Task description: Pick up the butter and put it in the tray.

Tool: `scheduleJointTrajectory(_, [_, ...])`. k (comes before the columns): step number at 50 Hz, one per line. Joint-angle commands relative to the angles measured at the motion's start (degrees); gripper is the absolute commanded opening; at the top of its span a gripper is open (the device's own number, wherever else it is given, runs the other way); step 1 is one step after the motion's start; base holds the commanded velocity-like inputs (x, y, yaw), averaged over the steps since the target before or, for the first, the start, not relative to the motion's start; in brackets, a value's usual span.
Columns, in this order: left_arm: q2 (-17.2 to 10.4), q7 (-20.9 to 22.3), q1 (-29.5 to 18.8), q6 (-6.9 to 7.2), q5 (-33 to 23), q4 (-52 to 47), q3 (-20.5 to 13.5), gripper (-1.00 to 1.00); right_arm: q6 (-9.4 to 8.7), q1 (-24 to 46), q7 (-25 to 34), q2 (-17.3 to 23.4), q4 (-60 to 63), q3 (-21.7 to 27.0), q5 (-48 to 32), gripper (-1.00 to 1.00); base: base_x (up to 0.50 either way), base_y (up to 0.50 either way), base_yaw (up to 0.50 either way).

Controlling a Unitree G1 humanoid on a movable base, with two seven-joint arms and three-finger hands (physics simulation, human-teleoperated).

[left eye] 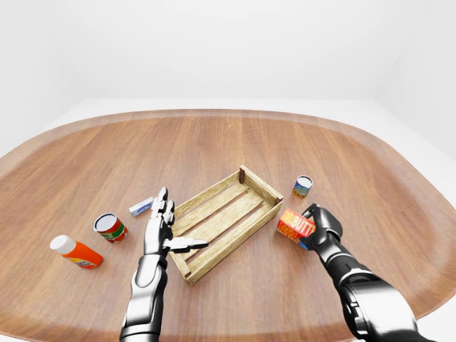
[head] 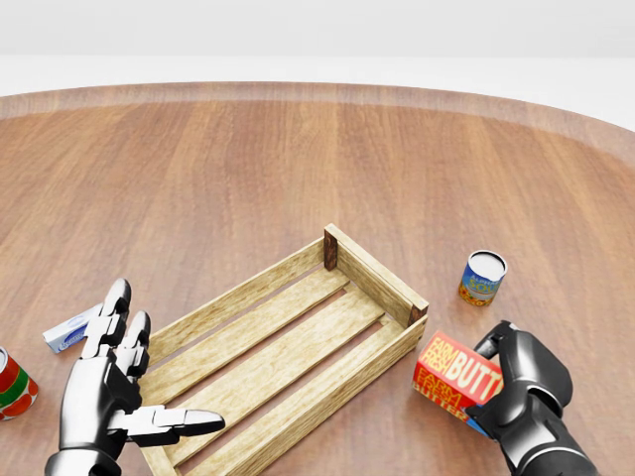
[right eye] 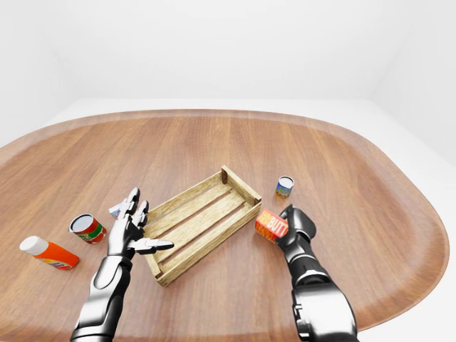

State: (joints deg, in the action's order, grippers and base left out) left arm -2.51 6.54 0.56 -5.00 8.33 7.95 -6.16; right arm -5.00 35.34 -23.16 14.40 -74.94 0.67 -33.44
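The butter is a red and orange box with white lettering, just right of the wooden tray. My right hand is shut on the butter and holds it beside the tray's right corner. I cannot tell if the box rests on the table or is raised. The slatted tray lies at an angle in the middle of the table, with nothing in it. My left hand is open with fingers spread over the tray's left end and holds nothing.
A small blue and yellow can stands right of the tray. A small white and blue packet lies by my left hand. A red and green can and an orange bottle with a white cap are farther left on the round wooden table.
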Motion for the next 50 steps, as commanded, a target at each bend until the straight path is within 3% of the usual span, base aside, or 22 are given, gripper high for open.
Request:
scheduleJointTrajectory(1, [-0.02, 0.03, 0.05, 0.0, 0.01, -0.15, -0.06, 1.0, 0.0, -0.96, -0.56, 1.4, 6.46, 0.33, -1.25, -1.0, 0.0, 0.0, 0.0])
scheduleJointTrajectory(11, [0.02, 0.09, 0.2, 0.0, -0.07, -0.26, 0.01, 1.0, 0.0, -5.28, 2.97, 1.58, 15.81, 0.54, -3.12, -1.0, 0.0, 0.0, 0.0])
scheduleJointTrajectory(26, [0.07, 0.07, 0.44, 0.0, -0.17, -0.91, 0.05, 1.0, 0.0, -15.07, 16.59, 1.31, 44.01, 2.77, -12.58, -1.0, 0.0, 0.0, 0.0])
scheduleJointTrajectory(38, [0.15, 0.09, 0.63, 0.0, -0.28, -1.02, 0.14, 1.0, 0.0, -18.0, 26.61, 1.19, 57.65, 4.46, -20.33, -1.0, 0.0, 0.0, 0.0])
scheduleJointTrajectory(50, [0.17, 0.15, 0.71, 0.0, -0.26, -1.26, 0.15, 1.0, 0.0, -17.27, 32.97, 0.03, 64.21, 4.7, -25.32, -1.0, 0.0, 0.0, 0.0])
